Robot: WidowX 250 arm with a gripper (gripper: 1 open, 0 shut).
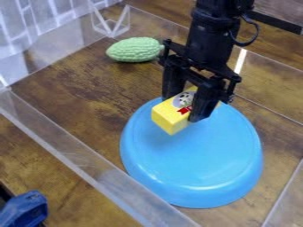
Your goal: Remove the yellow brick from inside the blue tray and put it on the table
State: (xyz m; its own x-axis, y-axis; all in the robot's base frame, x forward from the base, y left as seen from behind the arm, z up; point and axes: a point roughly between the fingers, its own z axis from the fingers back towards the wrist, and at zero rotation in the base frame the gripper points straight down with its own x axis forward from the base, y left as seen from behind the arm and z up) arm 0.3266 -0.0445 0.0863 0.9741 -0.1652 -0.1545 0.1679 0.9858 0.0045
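Carrying is the step in hand: the gripper (190, 105) is clamped narrow on the yellow brick (173, 115), holding it at the far-left rim of the blue tray (196, 164), partly over the dish. Whether the brick touches the rim is unclear. Next, the brick likely needs lowering onto the dish before letting go. The arm points straight down.

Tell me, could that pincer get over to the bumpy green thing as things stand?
Probably yes: bare table lies between the pincer and the green thing. But the pincer is shut on the yellow brick.
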